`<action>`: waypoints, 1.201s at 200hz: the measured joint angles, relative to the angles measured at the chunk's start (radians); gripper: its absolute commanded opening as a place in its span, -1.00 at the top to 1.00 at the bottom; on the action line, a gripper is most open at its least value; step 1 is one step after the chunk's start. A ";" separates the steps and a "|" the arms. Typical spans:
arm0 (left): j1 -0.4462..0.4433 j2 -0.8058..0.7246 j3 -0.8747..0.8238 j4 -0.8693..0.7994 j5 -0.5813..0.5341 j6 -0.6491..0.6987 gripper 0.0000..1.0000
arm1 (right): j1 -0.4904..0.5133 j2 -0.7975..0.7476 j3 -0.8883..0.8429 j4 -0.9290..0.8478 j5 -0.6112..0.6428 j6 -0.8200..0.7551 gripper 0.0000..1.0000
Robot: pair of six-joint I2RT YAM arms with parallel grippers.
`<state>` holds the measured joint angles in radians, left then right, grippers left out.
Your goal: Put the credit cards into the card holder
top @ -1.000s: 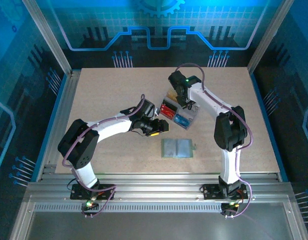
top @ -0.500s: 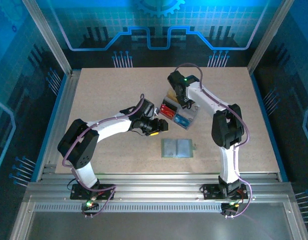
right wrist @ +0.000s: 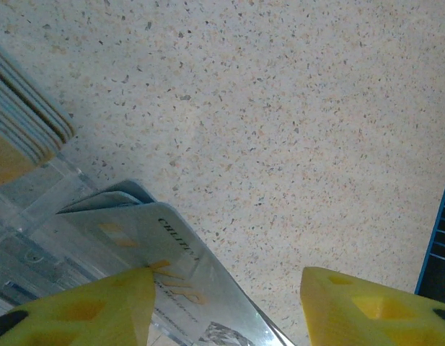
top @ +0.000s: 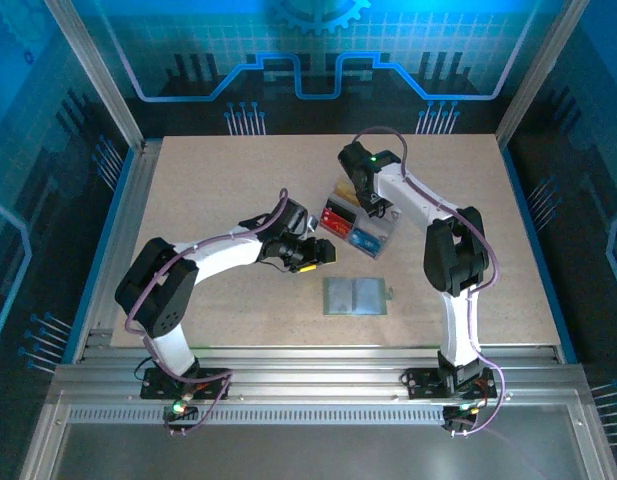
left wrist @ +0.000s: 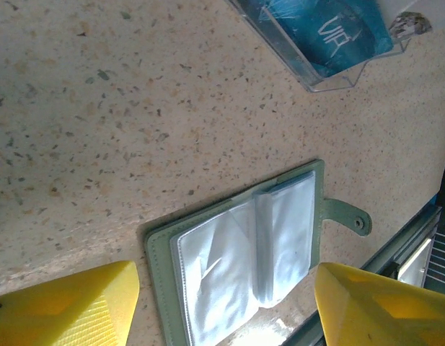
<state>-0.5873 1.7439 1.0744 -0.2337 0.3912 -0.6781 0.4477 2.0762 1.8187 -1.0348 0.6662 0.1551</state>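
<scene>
Jaws on your left gripper (top: 315,254) are spread, empty, near the card holder (top: 355,296), which lies open flat on the table (top: 208,180). Credit cards (top: 338,218) sit in the clear tray (top: 385,238) behind it; your right gripper (top: 373,207) hangs there, spread too, gripping nothing.

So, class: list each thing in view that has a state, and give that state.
Card holder: open flat, sleeves empty.
Snap tab: unfastened.
Credit cards: stacked in the tray.
Left gripper: jaws open, empty.
Right gripper: jaws open, at the tray.
</scene>
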 measured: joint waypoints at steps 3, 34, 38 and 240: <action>0.001 0.000 0.000 0.000 0.000 0.000 -0.33 | 0.000 0.000 0.000 0.000 0.000 0.000 -0.05; 0.009 -0.004 -0.006 0.000 0.000 0.000 -0.33 | -0.002 0.000 -0.002 0.003 0.004 -0.008 0.09; 0.009 -0.005 -0.006 0.000 0.000 0.000 -0.33 | -0.003 0.000 -0.003 0.003 0.006 -0.007 0.10; 0.010 -0.005 -0.017 0.014 0.000 0.000 -0.33 | -0.004 0.000 0.018 -0.021 0.038 -0.036 0.59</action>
<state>-0.5777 1.7390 1.0573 -0.2192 0.3912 -0.6785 0.4438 2.0762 1.8366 -1.0557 0.7040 0.1188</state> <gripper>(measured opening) 0.666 0.225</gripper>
